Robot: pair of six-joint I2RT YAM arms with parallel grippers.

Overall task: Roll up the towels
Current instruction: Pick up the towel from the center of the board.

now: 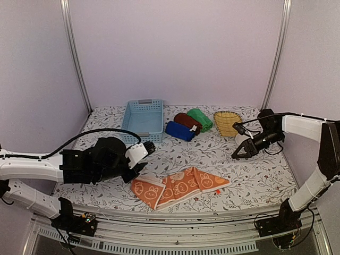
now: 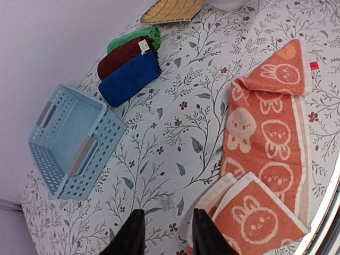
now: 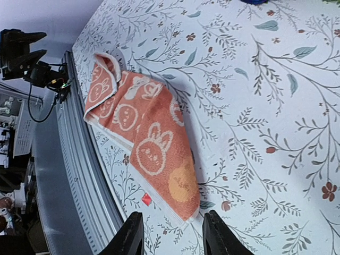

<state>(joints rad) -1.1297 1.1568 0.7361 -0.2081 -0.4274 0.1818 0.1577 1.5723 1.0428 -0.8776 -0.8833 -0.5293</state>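
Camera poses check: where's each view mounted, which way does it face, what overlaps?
Top external: above and behind the arms, looking down at the floral table; both arms show, with left gripper and right gripper open.
Left wrist: on the left arm, facing across the table toward the blue basket and rolled towels; its own fingers at the bottom edge.
Right wrist: on the right arm, facing left across the table; its own fingers at the bottom edge.
Shared: the orange towel shows in all three.
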